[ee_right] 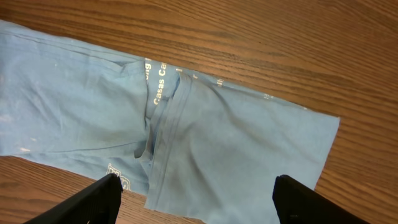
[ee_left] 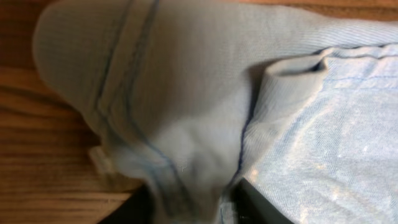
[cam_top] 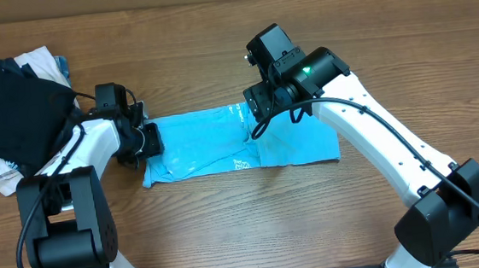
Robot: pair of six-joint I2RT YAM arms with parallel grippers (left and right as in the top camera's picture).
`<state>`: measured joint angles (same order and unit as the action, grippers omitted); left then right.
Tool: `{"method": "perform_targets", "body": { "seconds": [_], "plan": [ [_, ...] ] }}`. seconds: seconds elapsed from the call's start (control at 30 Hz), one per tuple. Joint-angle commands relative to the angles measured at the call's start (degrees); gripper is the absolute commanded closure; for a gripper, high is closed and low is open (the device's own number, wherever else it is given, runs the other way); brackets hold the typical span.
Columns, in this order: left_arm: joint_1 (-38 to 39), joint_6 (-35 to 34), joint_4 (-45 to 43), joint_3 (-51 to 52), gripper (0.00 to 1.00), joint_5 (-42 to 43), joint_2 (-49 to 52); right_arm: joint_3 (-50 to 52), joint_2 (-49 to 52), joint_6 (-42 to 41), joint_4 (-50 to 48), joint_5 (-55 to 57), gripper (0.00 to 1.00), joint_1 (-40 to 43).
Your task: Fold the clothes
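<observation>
I see the shirt [cam_top: 223,148] lying across the middle of the desk [cam_top: 230,229]. My left hand [cam_top: 143,143] is at its left end, and my right hand [ee_right: 196,193] is above its middle. A heap of other clothes [cam_top: 11,109] sits at the far left, apart from the shirt.

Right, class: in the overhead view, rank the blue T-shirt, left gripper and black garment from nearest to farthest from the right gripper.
1. Blue T-shirt, just under the right gripper.
2. Left gripper, at the shirt's left end.
3. Black garment, far left.
</observation>
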<state>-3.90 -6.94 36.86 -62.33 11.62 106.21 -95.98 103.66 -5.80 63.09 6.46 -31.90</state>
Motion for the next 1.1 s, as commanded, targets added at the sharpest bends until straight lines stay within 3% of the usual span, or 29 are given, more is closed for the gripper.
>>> {"method": "perform_targets", "body": {
  "seconds": [0.0,0.23,0.37,0.7,0.87,1.07],
  "plan": [
    [0.17,0.61,0.61,1.46,0.77,3.04,3.45,-0.81,-0.15,-0.24,-0.07,0.61,0.22,0.15],
    [-0.68,2.05,4.72,-3.30,0.92,1.29,0.13,-0.81,-0.15,-5.53,0.24,5.81,0.25,0.76],
    [-2.19,3.43,9.99,-8.46,0.94,-3.91,-2.84,-0.81,-0.15,-9.46,0.70,6.99,0.25,3.54],
    [-7.26,5.29,25.70,-26.73,0.95,-13.22,-4.76,-0.79,-0.15,-7.32,1.60,5.90,0.24,13.22],
    [-6.95,5.25,29.22,-36.06,0.95,-6.45,-4.76,-0.72,-0.13,-7.30,2.62,5.14,0.24,15.98],
    [0.94,3.87,30.53,-39.08,0.95,2.40,-4.68,-0.72,-0.13,-7.30,3.15,3.54,0.24,16.87]
  ]
}}
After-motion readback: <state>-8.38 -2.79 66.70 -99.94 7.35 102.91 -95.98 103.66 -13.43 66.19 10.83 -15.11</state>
